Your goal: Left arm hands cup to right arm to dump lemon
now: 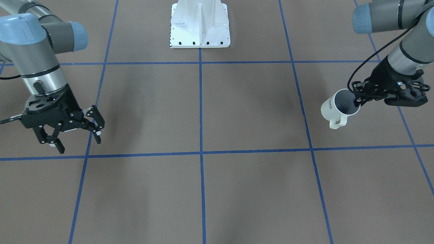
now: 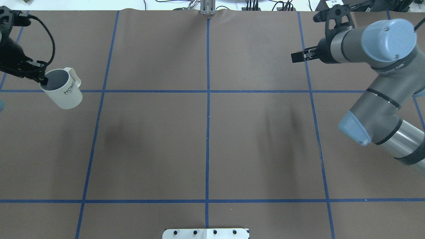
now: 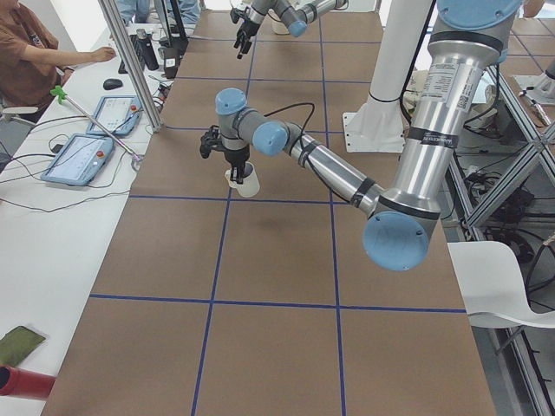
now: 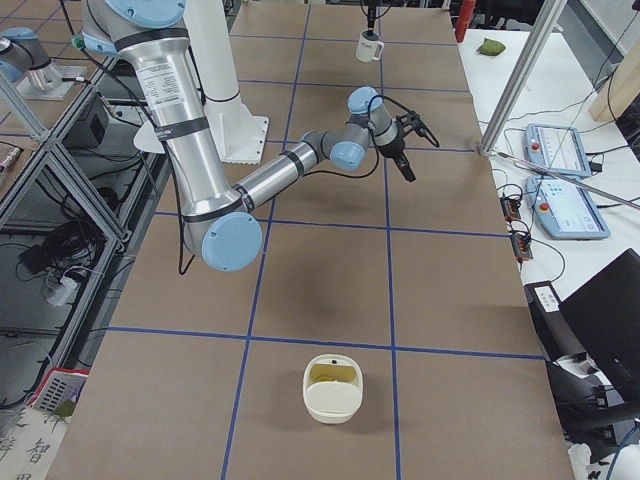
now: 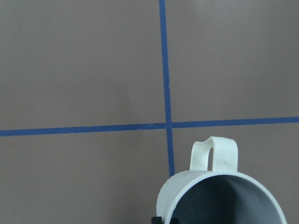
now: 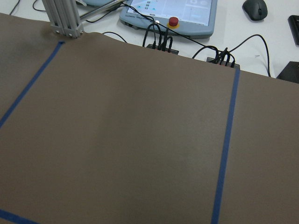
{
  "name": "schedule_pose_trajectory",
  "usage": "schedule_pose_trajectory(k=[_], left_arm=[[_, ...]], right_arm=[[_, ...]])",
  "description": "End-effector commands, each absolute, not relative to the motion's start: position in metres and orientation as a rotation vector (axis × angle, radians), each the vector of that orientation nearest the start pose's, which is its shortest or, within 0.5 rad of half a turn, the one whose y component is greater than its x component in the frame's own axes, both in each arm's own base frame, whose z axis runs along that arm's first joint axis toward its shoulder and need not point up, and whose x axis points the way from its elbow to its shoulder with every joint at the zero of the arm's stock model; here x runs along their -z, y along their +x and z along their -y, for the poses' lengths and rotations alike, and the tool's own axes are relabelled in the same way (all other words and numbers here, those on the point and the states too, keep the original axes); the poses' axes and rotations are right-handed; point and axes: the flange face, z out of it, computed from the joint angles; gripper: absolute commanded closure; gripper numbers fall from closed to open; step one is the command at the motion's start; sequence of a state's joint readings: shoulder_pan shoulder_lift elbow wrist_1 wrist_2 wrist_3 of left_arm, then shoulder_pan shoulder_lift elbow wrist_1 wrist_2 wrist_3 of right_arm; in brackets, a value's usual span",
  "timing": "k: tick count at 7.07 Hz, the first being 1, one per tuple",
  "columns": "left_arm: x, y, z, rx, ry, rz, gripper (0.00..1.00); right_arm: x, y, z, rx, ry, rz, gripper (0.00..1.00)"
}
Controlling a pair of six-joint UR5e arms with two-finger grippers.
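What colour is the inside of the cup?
Dark grey; the cup shows it best in the left wrist view.

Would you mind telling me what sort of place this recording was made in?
Most likely a robotics lab workcell: the left arm and right arm stand at a brown table gridded with blue tape, teach pendants lie on a side bench, and an operator is beside it.

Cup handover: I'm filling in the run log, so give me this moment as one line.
left claw: shut on cup rim | cup: tilted | right claw: open, empty, far from cup | handover: done
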State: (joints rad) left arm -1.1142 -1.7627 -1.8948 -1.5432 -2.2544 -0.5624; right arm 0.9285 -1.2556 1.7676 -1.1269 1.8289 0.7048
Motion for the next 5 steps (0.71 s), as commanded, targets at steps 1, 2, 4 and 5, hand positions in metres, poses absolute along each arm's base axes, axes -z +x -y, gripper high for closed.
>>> schedule_pose_trajectory(k=[1,2,4,5], left_arm=[[-0.483,0.156,0.491,-0.121,0.142,-0.823,1.0],[-0.51,0.157,0.491,-0.094,0.175,-0.852,1.0],[-0.555,0.152,0.48,-0.065,0.221,-0.875,1.0],[-0.559,0.151,0.479,-0.045,0.232,-0.877,1.0]], right_arm=[[-0.415,-0.195,0.551,0.116,0.402,0.831,0.01],[-0.43,-0.172,0.546,0.12,0.363,0.832,0.01],[-0.446,-0.148,0.543,0.117,0.286,0.832,0.01],[-0.449,-0.142,0.544,0.132,0.287,0.821,0.01]])
